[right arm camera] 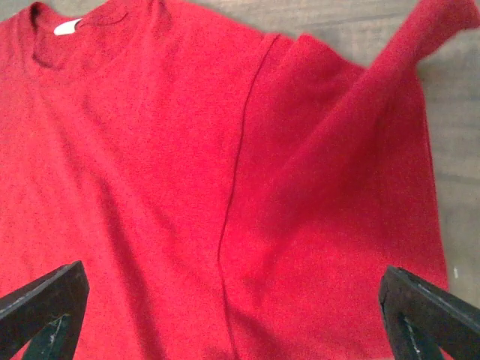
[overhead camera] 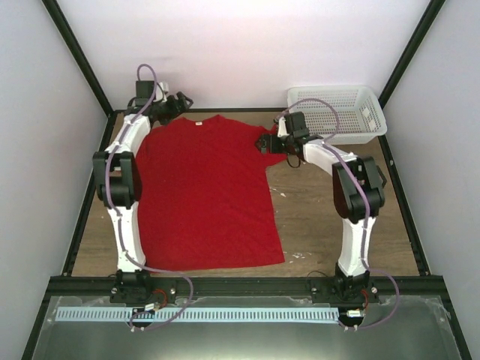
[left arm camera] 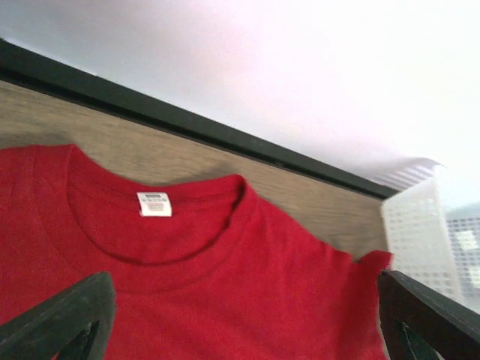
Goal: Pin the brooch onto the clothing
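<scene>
The clothing (overhead camera: pixel 206 195), a red T-shirt, lies flat on the wooden table with its neck to the back. My left gripper (overhead camera: pixel 181 103) hovers open at the shirt's back left shoulder. In its wrist view the collar and white neck label (left arm camera: pixel 154 203) lie ahead of the wide-apart fingers (left arm camera: pixel 67 319), with only red cloth (left arm camera: pixel 247 300) below the gap. My right gripper (overhead camera: pixel 270 142) stands open over the right sleeve. There its fingers (right arm camera: pixel 431 311) straddle the sleeve seam (right arm camera: pixel 232 195), and a fold of sleeve (right arm camera: pixel 420 37) sticks up. The brooch is out of view.
A white mesh basket (overhead camera: pixel 337 112) stands at the back right corner, also seen past the shirt's shoulder (left arm camera: pixel 420 240). Black frame rails (overhead camera: pixel 82 187) edge the table. Bare wood (overhead camera: pixel 330 232) lies right of the shirt, around the right arm.
</scene>
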Controlling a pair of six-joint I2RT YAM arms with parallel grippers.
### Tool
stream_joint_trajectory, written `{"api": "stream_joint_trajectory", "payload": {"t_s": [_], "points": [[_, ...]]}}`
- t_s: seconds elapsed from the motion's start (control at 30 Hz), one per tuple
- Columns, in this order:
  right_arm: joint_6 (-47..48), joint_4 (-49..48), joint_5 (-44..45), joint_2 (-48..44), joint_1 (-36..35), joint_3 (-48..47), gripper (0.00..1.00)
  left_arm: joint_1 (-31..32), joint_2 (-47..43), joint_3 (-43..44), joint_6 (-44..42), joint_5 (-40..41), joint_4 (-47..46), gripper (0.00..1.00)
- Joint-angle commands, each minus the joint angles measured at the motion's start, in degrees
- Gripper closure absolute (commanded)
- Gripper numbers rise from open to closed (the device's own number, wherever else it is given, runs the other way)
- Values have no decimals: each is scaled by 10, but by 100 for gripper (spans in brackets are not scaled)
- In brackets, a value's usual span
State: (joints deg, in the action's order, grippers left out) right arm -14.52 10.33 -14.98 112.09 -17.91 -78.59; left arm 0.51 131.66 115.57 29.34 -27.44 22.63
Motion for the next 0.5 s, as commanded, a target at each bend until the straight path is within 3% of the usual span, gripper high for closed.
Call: {"api": "stream_joint_trajectory", "payload": {"t_s": [0.0,0.1,0.23,0.47], "points": [[14,45,21,80,2,-101,0,-2,-98,-103,15,-4,-30,4],[18,56,7,119,2,-131,0,1,-156,-185,37,-19,-67,4],[21,59,3,133,3,-122,0,2,-210,-234,40,-36,-68,4],[-15,46,20,104,13,-19,0,-1,-281,-299,27,-51,-60,4]]}}
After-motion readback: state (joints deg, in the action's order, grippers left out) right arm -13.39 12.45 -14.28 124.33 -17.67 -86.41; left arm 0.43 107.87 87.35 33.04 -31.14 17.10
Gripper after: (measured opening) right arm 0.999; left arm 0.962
